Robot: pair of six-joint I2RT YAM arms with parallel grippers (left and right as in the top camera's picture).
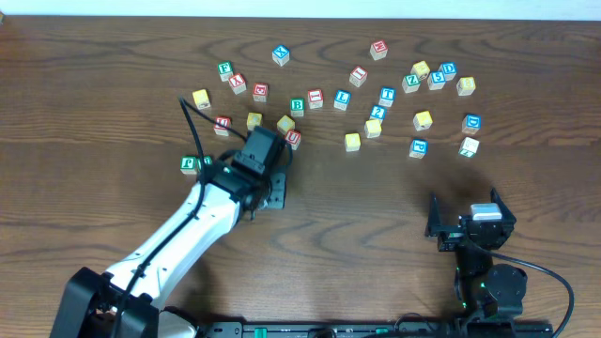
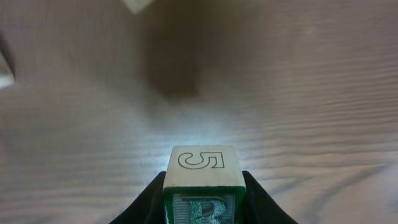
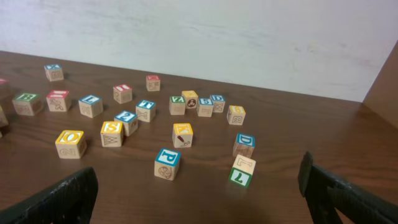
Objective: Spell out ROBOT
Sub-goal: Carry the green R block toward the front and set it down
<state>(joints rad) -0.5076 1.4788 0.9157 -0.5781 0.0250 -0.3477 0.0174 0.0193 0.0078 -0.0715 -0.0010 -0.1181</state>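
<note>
My left gripper [image 2: 203, 190] is shut on a wooden block [image 2: 202, 167] with a green R on the side facing the camera and a 5 on top. It holds the block just above bare table. In the overhead view this gripper [image 1: 266, 192] is left of centre, below the scattered blocks, and it hides the held block. My right gripper [image 1: 470, 228] is open and empty at the front right; its fingers frame the right wrist view [image 3: 199, 199]. A yellow O block [image 3: 69, 143] and a blue T block [image 1: 387, 95] lie among the loose blocks.
Several letter blocks are scattered across the far half of the table [image 1: 376, 207]. A green block [image 1: 191, 163] lies left of my left arm. A blue P block [image 3: 167, 163] and a tilted green 7 block [image 3: 241, 172] lie nearest my right gripper.
</note>
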